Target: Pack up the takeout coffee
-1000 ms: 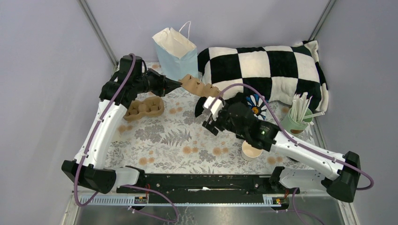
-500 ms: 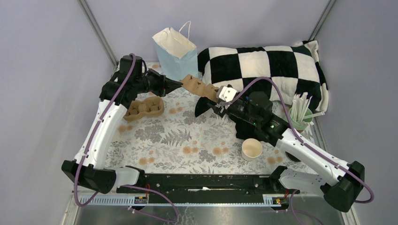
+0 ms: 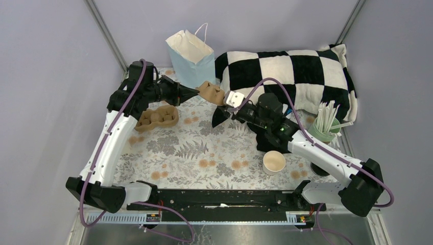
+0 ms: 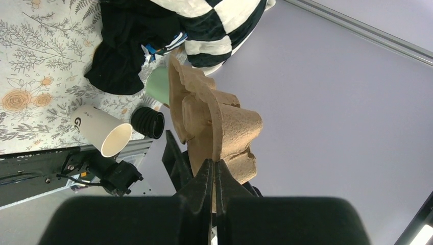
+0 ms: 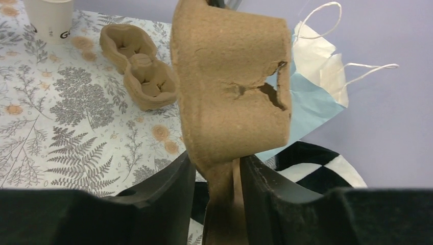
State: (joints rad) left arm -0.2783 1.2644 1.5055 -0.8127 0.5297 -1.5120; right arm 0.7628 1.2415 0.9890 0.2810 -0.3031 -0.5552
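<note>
Looking down from the top, the left arm goes up the left side of the table [image 3: 168, 153], bends, and points its left gripper [image 3: 196, 92] toward 3 o'clock. It is pinched tight on one end of a brown cup tray [image 3: 212, 92], held up in the air. The right arm stretches from the 5 o'clock corner toward 11 o'clock, and the right gripper [image 3: 228, 98] meets the tray's other end. The paper cup [image 3: 274, 162] stands alone with no lid, at 5 o'clock on the table, well apart from both grippers.

From the left wrist, the left gripper [image 4: 214, 171] has its two fingers squeezed together on the tray's [image 4: 224, 127] thin edge. The paper cup [image 4: 99, 130] shows at 9 o'clock, beside some black lids [image 4: 148, 122].

From the right wrist, the right gripper [image 5: 219, 171] is about half open, with one finger on each side of the tray's [image 5: 230, 87] lower edge, and both are closing on it. The paper cup [image 5: 48, 18] peeks in at 11 o'clock, past a second tray [image 5: 140, 76].
</note>
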